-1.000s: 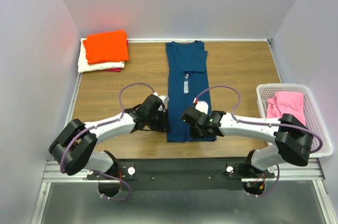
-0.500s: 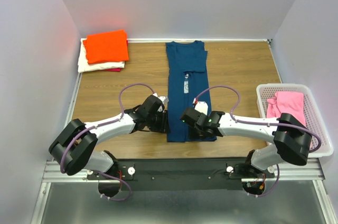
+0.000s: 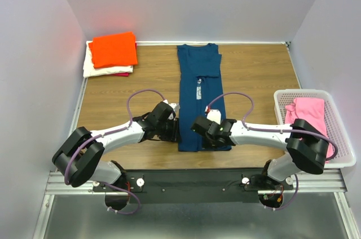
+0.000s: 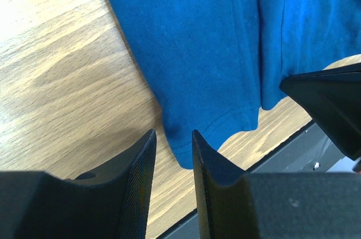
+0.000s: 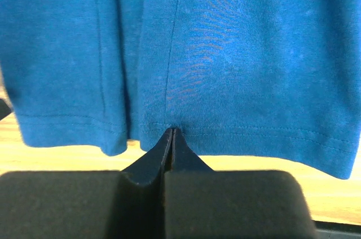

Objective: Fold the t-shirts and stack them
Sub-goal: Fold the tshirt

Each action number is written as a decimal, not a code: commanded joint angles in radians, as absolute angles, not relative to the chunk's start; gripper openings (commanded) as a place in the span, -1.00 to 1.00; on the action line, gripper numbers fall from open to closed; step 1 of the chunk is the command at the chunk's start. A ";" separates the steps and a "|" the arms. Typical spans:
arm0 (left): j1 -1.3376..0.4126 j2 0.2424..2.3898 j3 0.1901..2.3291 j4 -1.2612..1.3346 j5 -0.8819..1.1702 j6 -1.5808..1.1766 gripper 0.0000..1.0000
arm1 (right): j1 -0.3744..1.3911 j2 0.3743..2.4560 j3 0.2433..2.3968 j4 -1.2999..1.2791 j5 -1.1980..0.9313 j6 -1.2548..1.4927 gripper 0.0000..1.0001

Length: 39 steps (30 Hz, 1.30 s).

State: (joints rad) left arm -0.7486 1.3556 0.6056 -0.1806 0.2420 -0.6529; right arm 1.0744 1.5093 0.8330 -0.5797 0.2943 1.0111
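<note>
A navy t-shirt (image 3: 198,81) (image 4: 214,53) (image 5: 237,47) lies folded into a long strip down the table's middle, its hem nearest the arms. My right gripper (image 3: 211,144) (image 5: 173,130) is shut, and its tips are over the hem's edge at a fold seam. My left gripper (image 3: 178,137) (image 4: 172,132) is open at the hem's left corner, which lies just ahead of the gap between its fingers. An orange t-shirt (image 3: 114,49) tops a stack over a cream one (image 3: 93,70) and a red sliver (image 3: 119,74). A pink t-shirt (image 3: 307,112) lies in the basket.
The white basket (image 3: 338,120) stands at the right edge, beside the right arm's elbow. The folded stack sits in the back left corner. The black base rail (image 4: 293,154) runs just in front of the hem. Part of the right gripper (image 4: 333,103) shows in the left wrist view.
My right gripper has moved slightly down over the hem and is still shut. The left arm and the shirt have hardly moved.
</note>
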 commanded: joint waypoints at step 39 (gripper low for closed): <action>-0.758 1.278 0.497 -0.098 0.304 -0.724 -0.05 | 1.097 1.243 0.756 -0.652 0.420 1.112 -0.12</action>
